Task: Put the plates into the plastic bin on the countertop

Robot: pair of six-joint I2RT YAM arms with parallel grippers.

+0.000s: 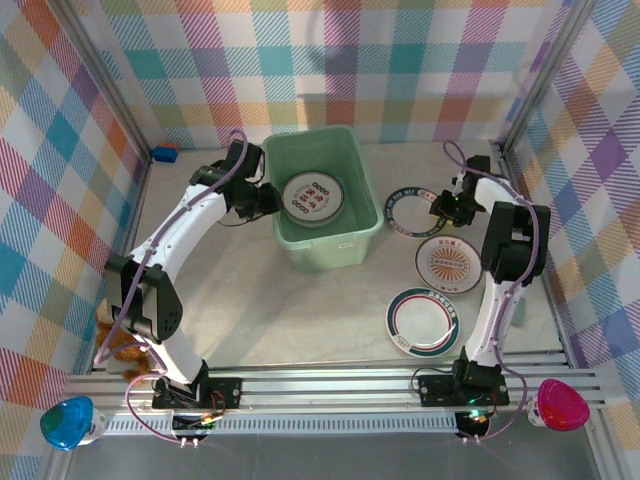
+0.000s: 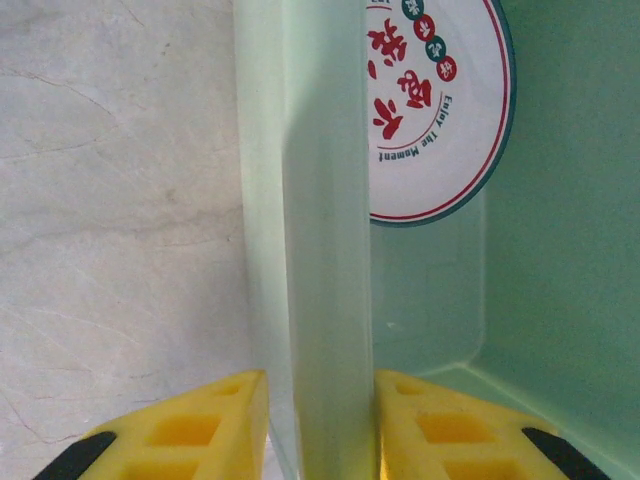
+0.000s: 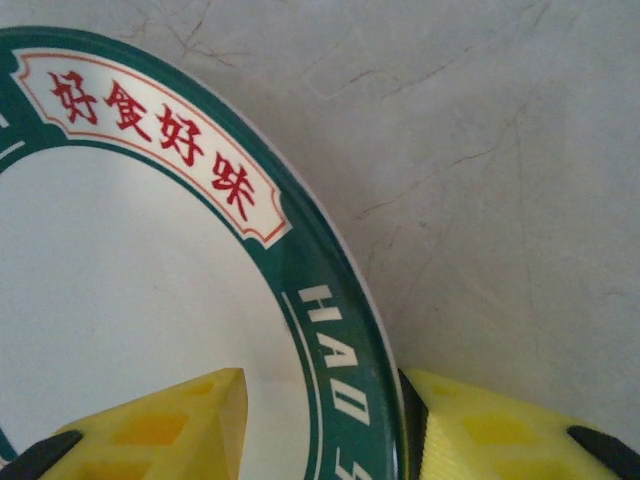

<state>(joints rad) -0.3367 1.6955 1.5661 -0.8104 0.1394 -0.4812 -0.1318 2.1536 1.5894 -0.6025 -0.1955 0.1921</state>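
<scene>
The mint-green plastic bin (image 1: 322,235) stands mid-countertop with one red-patterned plate (image 1: 312,198) lying flat inside it. My left gripper (image 1: 268,197) is shut on the bin's left wall (image 2: 320,200), one yellow finger outside and one inside; that plate (image 2: 430,110) lies just beyond. My right gripper (image 1: 441,205) straddles the right rim of a dark-green-rimmed plate (image 1: 410,214) on the countertop (image 1: 280,300). In the right wrist view the gripper (image 3: 325,430) is open: the outer finger (image 3: 480,430) touches the plate's (image 3: 150,280) edge, while the inner finger (image 3: 170,425) stands apart over its white centre.
Two more plates lie at the right: an orange-centred one (image 1: 450,263) and a green-and-red-rimmed one (image 1: 424,320) nearer the front. A small blue object (image 1: 165,153) sits at the back left corner. Plaid walls ring the surface and a metal rail (image 1: 330,385) runs along the front.
</scene>
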